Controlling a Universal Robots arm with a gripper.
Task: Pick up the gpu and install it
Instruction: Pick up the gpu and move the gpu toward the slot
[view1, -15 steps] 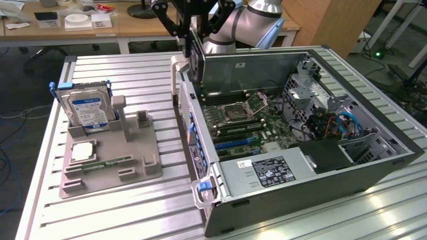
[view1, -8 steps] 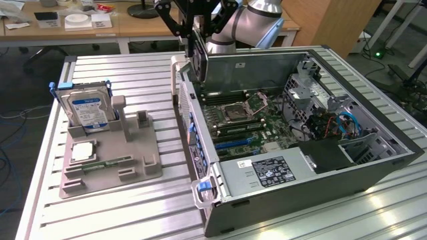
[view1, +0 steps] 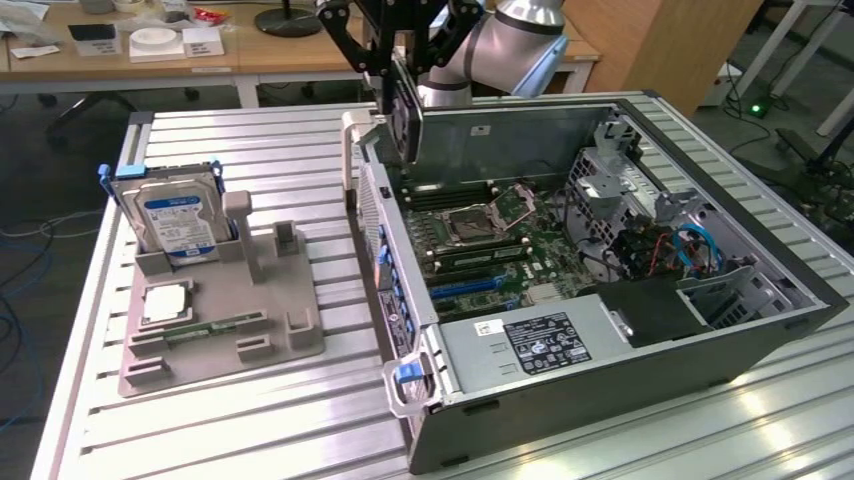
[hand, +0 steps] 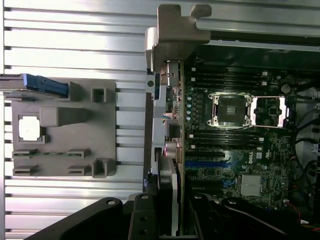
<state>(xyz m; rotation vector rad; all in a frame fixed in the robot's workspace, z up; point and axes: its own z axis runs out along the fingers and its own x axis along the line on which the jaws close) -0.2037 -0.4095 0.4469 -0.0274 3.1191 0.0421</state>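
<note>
The gpu (view1: 406, 115), a thin dark card with a silvery metal bracket, hangs on edge over the rear wall of the open computer case (view1: 747, 330). My gripper (view1: 400, 70) is shut on its top edge. In the wrist view the gpu (hand: 172, 125) is seen edge-on, its bracket (hand: 175, 30) at the far end, with my gripper (hand: 170, 212) clamped on it between the black fingers (hand: 142, 220). The card sits above the case's edge, beside the motherboard (hand: 235, 140) and its blue slots (hand: 210, 164).
A grey parts fixture (view1: 267, 340) stands at the exterior view's left with a hard drive (view1: 174, 220), a processor chip (view1: 167, 300) and a green memory stick (view1: 214, 325). The power supply (view1: 534, 345) and cables (view1: 694, 250) fill the case's near side.
</note>
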